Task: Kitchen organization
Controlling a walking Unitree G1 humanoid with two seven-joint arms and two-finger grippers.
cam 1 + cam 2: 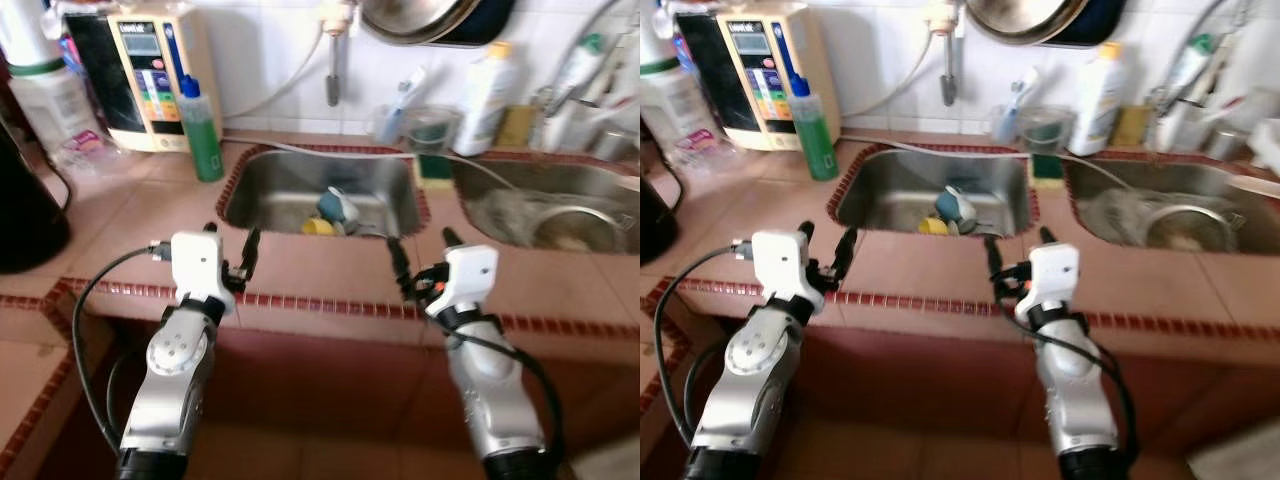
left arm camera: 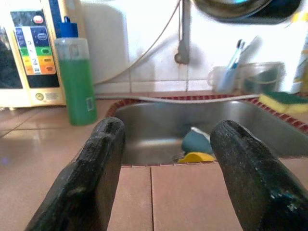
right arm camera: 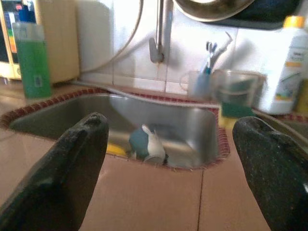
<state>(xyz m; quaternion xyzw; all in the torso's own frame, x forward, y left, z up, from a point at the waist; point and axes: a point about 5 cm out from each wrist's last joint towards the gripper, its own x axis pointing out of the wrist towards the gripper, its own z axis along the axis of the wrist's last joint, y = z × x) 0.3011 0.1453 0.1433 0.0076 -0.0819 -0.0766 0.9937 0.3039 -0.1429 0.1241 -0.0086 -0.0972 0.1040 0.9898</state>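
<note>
**Kitchen worktop, sink station: both hands poised, nothing yet taken up**

Item 1. Left hand point(image 1: 232, 255): held over the near edge of the tiled worktop point(image 1: 330, 270), fingers spread, grasping nothing. It points toward the left sink point(image 1: 395, 200).

Item 2. Right hand point(image 1: 420, 262): level with the left, to the right of it, over the same near edge. Fingers likewise spread and empty.

Item 3. Left sink: steel basin set in the worktop, bordered in red tile. In it, toward the near wall, lie a teal and white item point(image 1: 338, 206) and a yellow item point(image 1: 317, 226), touching or nearly so; their kind is too blurred to tell.

Item 4. Right sink point(image 1: 500, 185): holds a steel bowl point(image 1: 570, 228) and what looks like water or mesh, unclear.

Item 5. Far edge of the worktop: green soap bottle point(image 1: 202, 130) left of the left sink, a cream wall appliance point(image 1: 150, 75) behind it, a green-and-yellow sponge point(image 1: 434, 166) between the sinks, a white bottle point(image 1: 487, 95), a clear cup with brushes point(image 1: 392, 118).

Status. Judged from the layout, the task stands at its opening: the sink items remain in the basin and neither hand carries anything. Likely remaining: reach in, lift the items out, and put them in their places.
</note>
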